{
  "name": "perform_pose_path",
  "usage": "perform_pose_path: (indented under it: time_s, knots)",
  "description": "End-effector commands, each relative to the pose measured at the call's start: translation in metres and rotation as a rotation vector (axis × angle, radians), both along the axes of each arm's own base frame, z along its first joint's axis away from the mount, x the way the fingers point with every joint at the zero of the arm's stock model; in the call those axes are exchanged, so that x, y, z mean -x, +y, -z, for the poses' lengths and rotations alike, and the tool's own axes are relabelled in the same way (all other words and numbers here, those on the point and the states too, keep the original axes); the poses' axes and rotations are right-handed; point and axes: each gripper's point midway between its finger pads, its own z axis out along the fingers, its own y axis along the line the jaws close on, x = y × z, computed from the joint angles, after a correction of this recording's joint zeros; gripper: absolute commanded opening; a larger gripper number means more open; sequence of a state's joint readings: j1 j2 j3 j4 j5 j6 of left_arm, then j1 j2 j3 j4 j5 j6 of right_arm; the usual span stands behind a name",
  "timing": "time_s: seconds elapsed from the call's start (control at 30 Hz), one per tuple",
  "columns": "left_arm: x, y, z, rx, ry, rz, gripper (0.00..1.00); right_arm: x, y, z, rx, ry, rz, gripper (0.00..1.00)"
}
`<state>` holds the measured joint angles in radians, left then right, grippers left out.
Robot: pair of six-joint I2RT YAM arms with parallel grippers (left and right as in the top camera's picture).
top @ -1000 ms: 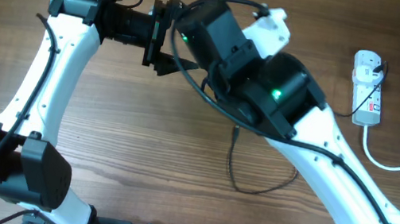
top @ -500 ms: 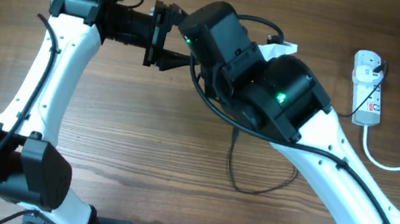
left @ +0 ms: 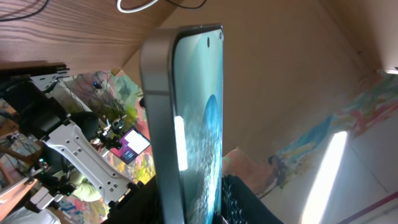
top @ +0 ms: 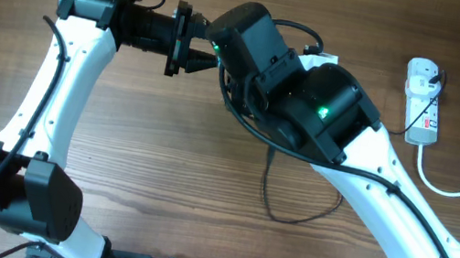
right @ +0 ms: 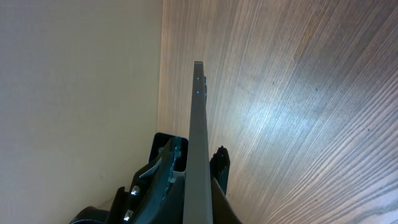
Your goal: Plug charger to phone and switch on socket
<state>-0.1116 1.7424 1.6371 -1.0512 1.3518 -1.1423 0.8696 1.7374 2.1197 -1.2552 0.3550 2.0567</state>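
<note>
Phone (left: pixel 199 124) is held clamped by right gripper, with left gripper (top: pixel 196 52) closing on it. Charger (top: pixel 264 185) is seen unplugged, lower centre. Socket (top: pixel 423 102) is untouched, upper right.

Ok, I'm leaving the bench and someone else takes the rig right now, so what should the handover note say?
Left claw: closing on the phone, which is held on edge above the table.
Right claw: looks shut on the phone.
Charger: lies loose on the table, its tip not in the phone.
Socket: on the table at the right side, no claw near it; switch state unreadable.
Done: phone picked up.
Left: plug the charger into the phone, switch the socket on.
</note>
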Motion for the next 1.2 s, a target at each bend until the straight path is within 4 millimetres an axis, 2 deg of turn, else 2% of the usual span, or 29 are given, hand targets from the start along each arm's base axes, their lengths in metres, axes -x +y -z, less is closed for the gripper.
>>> perform_pose_path:
  time_s: [0.0,0.1,0.17,0.33,0.4,0.43,0.47,0.5,0.6,0.7,0.77,0.87,0.93,1.03,1.13,1.17]
  knots:
    - [0.009,-0.002,-0.016,0.033,-0.004,0.014,0.34,0.000,0.006,-0.002,-0.028,0.004,-0.004,0.04]
    - [0.009,-0.002,-0.016,0.034,-0.004,0.015,0.33,0.000,0.007,-0.003,-0.031,0.002,-0.004,0.05]
    - [0.009,-0.002,-0.016,0.034,-0.004,0.015,0.24,0.000,0.007,-0.002,-0.031,0.002,-0.004,0.04]
    - [0.009,-0.002,-0.016,0.034,-0.004,0.015,0.17,0.000,0.007,-0.002,-0.028,0.002,-0.006,0.04]
    - [0.009,-0.002,-0.016,0.034,-0.004,0.015,0.05,0.000,0.006,-0.002,-0.023,0.003,-0.010,0.05]
    - [0.009,-0.002,-0.016,0.034,-0.004,0.015,0.04,0.000,0.006,-0.001,-0.020,0.004,-0.010,0.05]
    - [0.009,-0.002,-0.016,0.034,-0.004,0.015,0.04,0.000,0.006,-0.002,-0.008,-0.002,-0.024,0.19]
    - [0.009,-0.002,-0.016,0.034,-0.004,0.015,0.04,-0.001,0.005,-0.003,0.023,-0.020,-0.051,0.37]
    - [0.009,-0.002,-0.016,0.034,-0.005,0.015,0.04,-0.007,-0.003,-0.007,0.138,-0.086,-0.102,0.76]
    - [0.008,-0.002,-0.016,0.034,-0.013,0.015,0.04,-0.008,-0.011,-0.015,0.272,-0.149,-0.224,0.96]
    - [0.008,-0.002,-0.016,0.034,-0.018,0.015,0.04,-0.009,-0.021,-0.024,0.394,-0.207,-0.341,1.00]
    - [0.002,0.000,-0.009,-0.014,-0.048,-0.008,0.04,-0.013,-0.057,-0.049,0.597,-0.308,-0.527,1.00]
    - [0.000,0.000,-0.006,-0.032,-0.054,-0.016,0.04,-0.015,-0.084,-0.053,0.772,-0.335,-0.680,1.00]
    - [-0.005,0.003,0.003,-0.086,-0.060,-0.042,0.04,-0.011,-0.128,-0.026,0.926,-0.174,-0.778,1.00]
    - [-0.010,0.004,0.008,-0.120,-0.100,-0.054,0.04,0.002,-0.146,0.014,1.083,0.018,-1.039,1.00]
    - [-0.012,0.004,0.007,-0.123,-0.131,-0.054,0.04,0.004,-0.149,0.023,1.074,0.064,-1.047,1.00]
